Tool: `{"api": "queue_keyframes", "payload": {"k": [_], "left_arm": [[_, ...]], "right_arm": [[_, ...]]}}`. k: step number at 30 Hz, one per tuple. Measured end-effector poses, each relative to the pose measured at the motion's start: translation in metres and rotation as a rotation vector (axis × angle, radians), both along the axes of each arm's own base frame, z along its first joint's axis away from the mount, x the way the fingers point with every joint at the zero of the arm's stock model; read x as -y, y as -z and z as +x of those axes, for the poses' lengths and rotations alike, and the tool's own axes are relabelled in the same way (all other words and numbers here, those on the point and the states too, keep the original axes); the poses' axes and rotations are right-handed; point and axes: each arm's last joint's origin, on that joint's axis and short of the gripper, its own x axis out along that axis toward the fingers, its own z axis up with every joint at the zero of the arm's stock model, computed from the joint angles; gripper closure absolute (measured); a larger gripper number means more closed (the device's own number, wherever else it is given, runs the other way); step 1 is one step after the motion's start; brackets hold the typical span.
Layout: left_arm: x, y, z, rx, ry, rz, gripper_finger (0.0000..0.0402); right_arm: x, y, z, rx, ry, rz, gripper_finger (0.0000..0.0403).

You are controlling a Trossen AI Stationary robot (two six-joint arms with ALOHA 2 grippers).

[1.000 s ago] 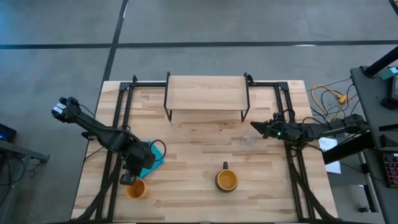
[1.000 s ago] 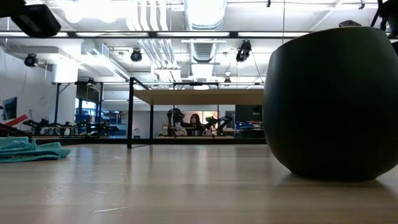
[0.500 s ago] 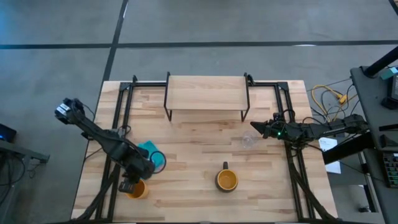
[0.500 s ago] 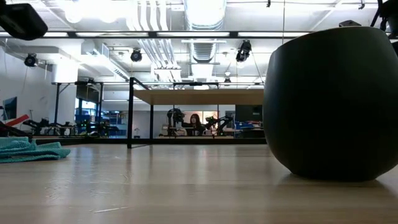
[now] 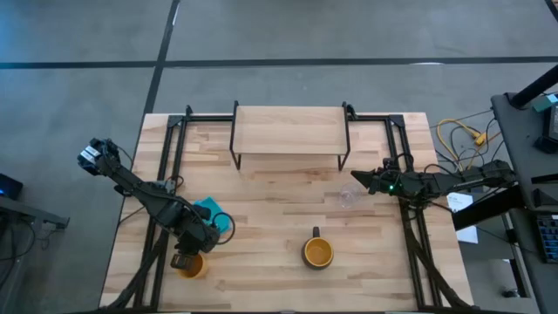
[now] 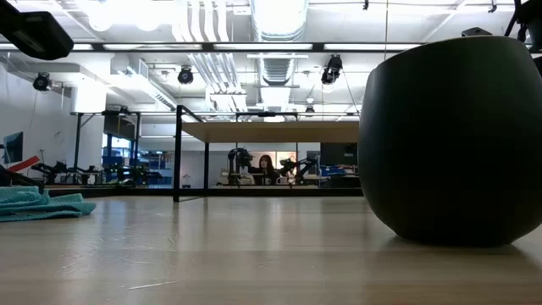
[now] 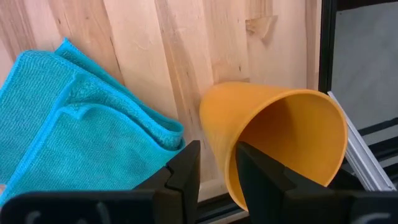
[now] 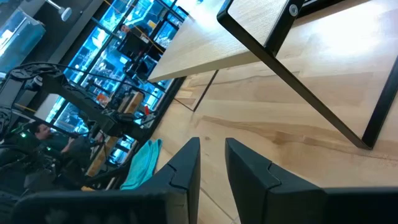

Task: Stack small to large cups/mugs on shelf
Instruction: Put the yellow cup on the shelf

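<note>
Jaws on the left gripper (image 7: pixel 214 171) sit narrowly parted at the yellow-orange cup (image 7: pixel 273 140), holding nothing yet, near the desk's (image 5: pixel 279 209) front-left edge. Probably light, slick plastic; pinch the wall near its rim.

Partly hidden from you
The left arm covers part of the handleless yellow-orange cup (image 5: pixel 191 264); the small clear glass (image 5: pixel 349 198) barely shows.

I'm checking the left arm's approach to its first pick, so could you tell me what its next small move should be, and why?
Probably lower the left claw further over the yellow-orange cup's wall before closing it. In the left wrist view its fingers straddle the cup's wall with a gap between them, one on the outside beside the teal cloth, but still above the rim, so a grip isn't ready yet. The shelf holds nothing yet, and the right claw waits near it.
</note>
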Motion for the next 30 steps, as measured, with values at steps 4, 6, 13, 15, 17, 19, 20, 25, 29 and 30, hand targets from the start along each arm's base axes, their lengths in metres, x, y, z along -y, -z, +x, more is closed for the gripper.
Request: {"api": "queue_keyframes", "payload": {"k": [4,6,13,15,17,19,20,25,29,30], "left_arm": [[0.000,0.001,0.000,-0.002,-0.001,0.001,0.0313],[0.000,0.001,0.000,-0.007,-0.019,-0.001,0.0313],[0.003,0.001,-0.001,-0.012,-0.036,-0.009,0.0313],[0.006,0.001,-0.001,-0.001,-0.023,-0.019,0.0313],[0.009,0.001,-0.003,0.005,-0.008,-0.025,0.0313],[0.011,0.002,-0.004,0.006,0.005,-0.025,0.0313],[0.012,0.003,-0.005,0.006,0.009,-0.027,0.0313],[0.011,0.015,-0.010,-0.026,0.019,-0.001,0.0313],[0.009,0.026,-0.013,-0.051,0.017,0.025,0.0315],[0.008,0.028,-0.014,-0.058,0.018,0.030,0.0318]], "right_arm": [[0.000,0.000,0.000,0.000,0.000,0.000,0.0328],[0.000,0.000,0.000,0.000,0.000,0.000,0.0328],[0.000,0.000,0.000,0.000,0.000,0.000,0.0334],[0.000,0.000,0.000,0.000,0.000,0.000,0.0333],[0.000,0.000,0.000,0.000,0.000,0.000,0.0331],[0.000,0.000,0.000,0.000,0.000,0.000,0.0328],[0.000,0.000,0.000,0.000,0.000,0.000,0.0328],[0.000,0.000,0.000,0.000,0.000,-0.001,0.0332],[0.000,0.000,0.000,0.000,0.001,-0.001,0.0334],[0.000,0.000,0.000,0.000,0.001,-0.001,0.0333]]}}
